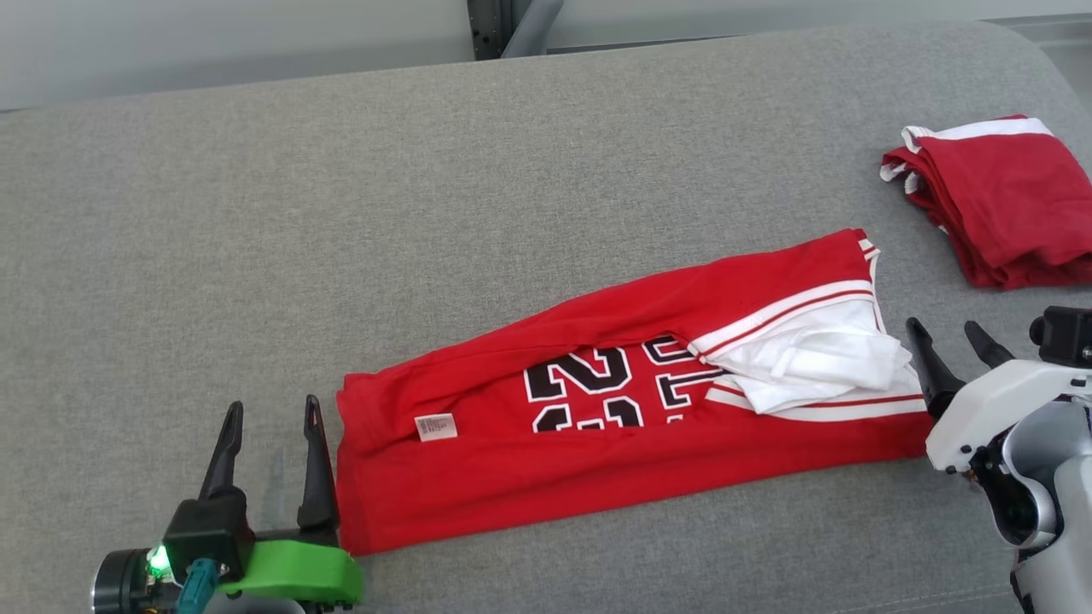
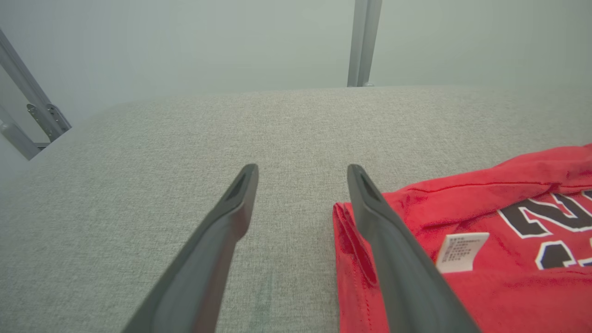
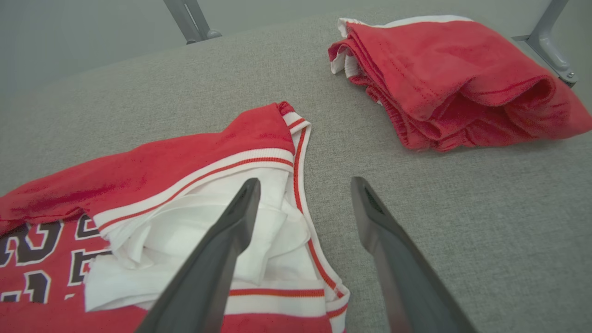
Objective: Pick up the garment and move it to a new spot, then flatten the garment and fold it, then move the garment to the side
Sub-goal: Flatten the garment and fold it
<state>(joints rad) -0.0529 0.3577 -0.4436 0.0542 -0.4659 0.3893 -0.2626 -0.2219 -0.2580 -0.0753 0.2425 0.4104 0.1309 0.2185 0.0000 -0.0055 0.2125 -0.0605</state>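
Head view — jersey (image 1: 597, 477), a long red strip on woven grey surface (image 1: 341, 213); left gripper (image 1: 273, 405), right gripper (image 1: 943, 324) — fingers spread, empty.

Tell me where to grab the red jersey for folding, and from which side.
Probably its two short ends, since the jersey lies as a long folded strip: left gripper slides in from the left under the layered hem, right gripper from the right under the white-trimmed edge.

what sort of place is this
Probably a lab or test station for folding clothes: a wide grey fabric-covered table, bare grey metal frame posts behind it, and a folded red-and-white garment set aside.
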